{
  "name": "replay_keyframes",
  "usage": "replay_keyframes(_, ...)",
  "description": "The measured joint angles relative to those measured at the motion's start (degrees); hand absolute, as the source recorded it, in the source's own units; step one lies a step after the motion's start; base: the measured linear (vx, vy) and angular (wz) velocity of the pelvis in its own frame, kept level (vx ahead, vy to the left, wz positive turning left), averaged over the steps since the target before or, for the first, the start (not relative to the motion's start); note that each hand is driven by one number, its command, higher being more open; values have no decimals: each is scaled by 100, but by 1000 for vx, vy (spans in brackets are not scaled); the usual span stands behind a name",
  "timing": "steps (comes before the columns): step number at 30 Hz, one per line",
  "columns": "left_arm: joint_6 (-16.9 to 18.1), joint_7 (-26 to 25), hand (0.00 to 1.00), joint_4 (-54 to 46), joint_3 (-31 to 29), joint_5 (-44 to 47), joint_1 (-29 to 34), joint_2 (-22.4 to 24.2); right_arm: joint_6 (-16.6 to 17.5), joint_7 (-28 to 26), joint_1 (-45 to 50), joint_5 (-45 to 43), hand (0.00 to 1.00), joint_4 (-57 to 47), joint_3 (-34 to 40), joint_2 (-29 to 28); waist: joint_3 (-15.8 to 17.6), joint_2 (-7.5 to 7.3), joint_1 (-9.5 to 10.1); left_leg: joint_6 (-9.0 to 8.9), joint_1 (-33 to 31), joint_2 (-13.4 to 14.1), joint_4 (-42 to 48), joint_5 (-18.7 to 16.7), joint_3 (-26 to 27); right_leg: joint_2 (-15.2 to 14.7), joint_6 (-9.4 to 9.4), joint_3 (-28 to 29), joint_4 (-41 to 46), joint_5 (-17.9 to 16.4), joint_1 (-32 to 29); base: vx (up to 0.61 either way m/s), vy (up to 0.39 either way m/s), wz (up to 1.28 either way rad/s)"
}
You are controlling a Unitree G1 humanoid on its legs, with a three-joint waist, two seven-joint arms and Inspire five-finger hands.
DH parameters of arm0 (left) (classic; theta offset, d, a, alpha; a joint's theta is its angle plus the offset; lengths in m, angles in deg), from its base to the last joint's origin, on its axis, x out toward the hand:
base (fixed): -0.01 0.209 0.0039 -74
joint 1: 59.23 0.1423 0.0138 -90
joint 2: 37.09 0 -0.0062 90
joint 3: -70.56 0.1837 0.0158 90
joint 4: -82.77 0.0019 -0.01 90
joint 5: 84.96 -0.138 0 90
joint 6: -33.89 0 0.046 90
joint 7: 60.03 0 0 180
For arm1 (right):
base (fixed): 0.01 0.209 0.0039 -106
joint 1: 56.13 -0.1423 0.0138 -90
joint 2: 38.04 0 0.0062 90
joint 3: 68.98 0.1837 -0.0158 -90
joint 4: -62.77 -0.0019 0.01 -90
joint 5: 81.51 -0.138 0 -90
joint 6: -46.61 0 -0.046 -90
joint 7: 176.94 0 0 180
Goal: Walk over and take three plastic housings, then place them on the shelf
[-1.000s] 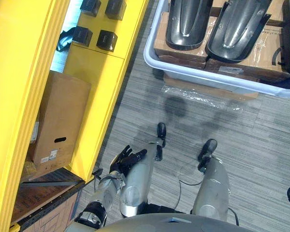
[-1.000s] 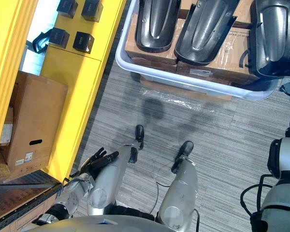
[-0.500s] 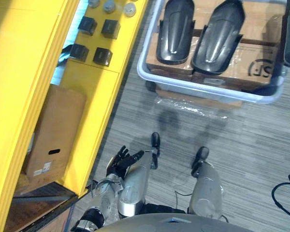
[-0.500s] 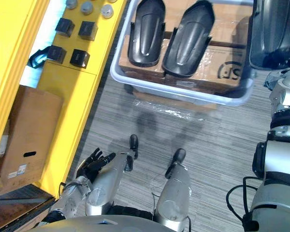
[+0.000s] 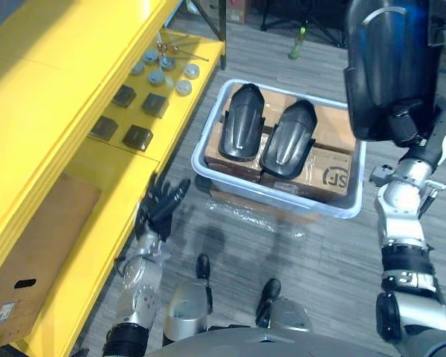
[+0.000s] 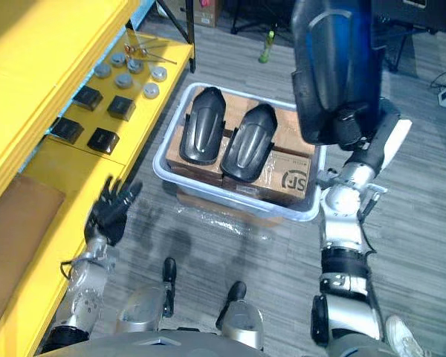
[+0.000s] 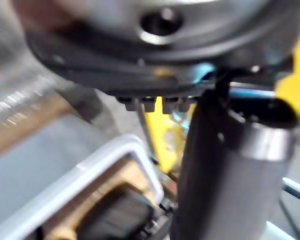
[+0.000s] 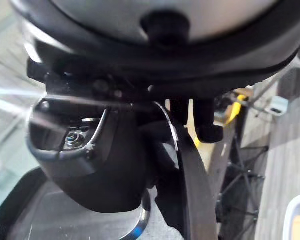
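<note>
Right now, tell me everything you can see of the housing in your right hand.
The plastic housing is a large, dark, glossy curved shell with a bluish sheen. It is held roughly upright in the air by the white bin's right end, clear of the two housings lying there. The right hand grips its lower edge; nothing else touches it.

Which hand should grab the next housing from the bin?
Left. The left hand is open and empty beside the bin, close to the two housings in it. The right hand is raised and holds a third housing.
</note>
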Motion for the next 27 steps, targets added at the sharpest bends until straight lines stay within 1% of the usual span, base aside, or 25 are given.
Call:
replay_keyframes(1, 1, 22, 100, -413, 87, 2, -54, 0, 27, 26, 91, 121, 0, -194, -99, -69, -77, 21, 3, 0, 66, -13, 3, 0, 15, -2, 27, -1, -70, 46, 98, 59, 30, -3)
replay_keyframes(2, 0, 37, 100, -574, 133, 7, -101, 0, 67, 37, 111, 156, 0, -259, -150, -111, -112, 36, 0, 0, 112, -14, 0, 0, 29, -8, 41, -1, -72, 57, 137, 43, 26, -5)
replay_keyframes(3, -1, 141, 100, -778, 240, 11, -220, -3, 182, 54, 185, 172, 0, -428, -265, -240, -265, 59, -3, 0, 172, -15, -6, 0, 51, -14, 75, -1, -76, 80, 184, 28, 19, -5)
replay_keyframes(4, -2, 160, 100, -808, 326, 13, -280, -5, 230, 84, 231, 173, 0, -509, -312, -287, -340, 65, -4, 0, 174, -15, -13, 0, 51, -13, 91, -1, -80, 90, 185, 42, 18, -5)
replay_keyframes(5, -18, 206, 100, -813, 516, 33, -428, -4, 347, 129, 290, 176, 0, -696, -449, -407, -442, 66, -3, 0, 250, -16, -71, 0, 61, -12, 94, 0, -89, 92, 227, 25, 4, -4)
replay_keyframes(7, -69, 212, 100, -812, 746, 38, -504, -5, 435, 172, 296, 185, 0, -900, -699, -535, -479, 59, -41, 0, 420, -26, -202, 0, 110, -9, 94, 2, -143, 92, 331, -16, 0, -11)
replay_keyframes(8, -124, 212, 100, -812, 840, 46, -507, -2, 480, 179, 303, 190, 0, -934, -789, -570, -535, 56, -58, 0, 427, -31, -238, 0, 123, -9, 94, 3, -159, 92, 325, -29, 1, -8)
replay_keyframes(9, -245, 214, 100, -811, 1012, 85, -526, 0, 524, 194, 306, 195, 0, -1024, -955, -660, -608, 52, -120, 0, 464, -35, -334, 0, 130, -4, 94, 1, -174, 92, 325, 0, 0, 0)
replay_keyframes(11, -486, 212, 100, -783, 1281, 136, -614, 9, 606, 230, 337, 193, 0, -1103, -1255, -823, -701, 24, -131, 5, 537, -55, -514, 50, 163, 2, 70, 2, -254, 108, 321, -44, 6, -7)
replay_keyframes(13, -569, 212, 100, -783, 1365, 263, -629, 26, 615, 209, 395, 186, 0, -1103, -1417, -911, -754, 15, -146, 26, 569, -72, -617, 108, 162, -2, 69, -5, -258, 108, 319, -51, 4, -1)
replay_keyframes(17, -550, 219, 100, -783, 1395, 275, -635, 35, 604, 98, 646, 161, 0, -1101, -1800, -1146, -892, 16, -134, 56, 649, -125, -945, 287, 146, -15, 64, -47, -278, 109, 282, -31, 9, 7)
replay_keyframes(23, -514, 229, 100, -784, 1529, 250, -657, 39, 595, -20, 761, 117, 0, -1092, -2328, -1365, -976, -42, -128, 79, 638, -197, -944, 319, 131, -56, 54, -84, -280, 116, 284, 2, 3, 1)
replay_keyframes(27, -513, 231, 100, -793, 1773, 226, -661, 41, 595, -138, 831, 94, 0, -1068, -2556, -1519, -1125, -62, -134, 92, 621, -261, -945, 336, 108, -116, 55, -135, -283, 116, 290, 27, 33, 4)
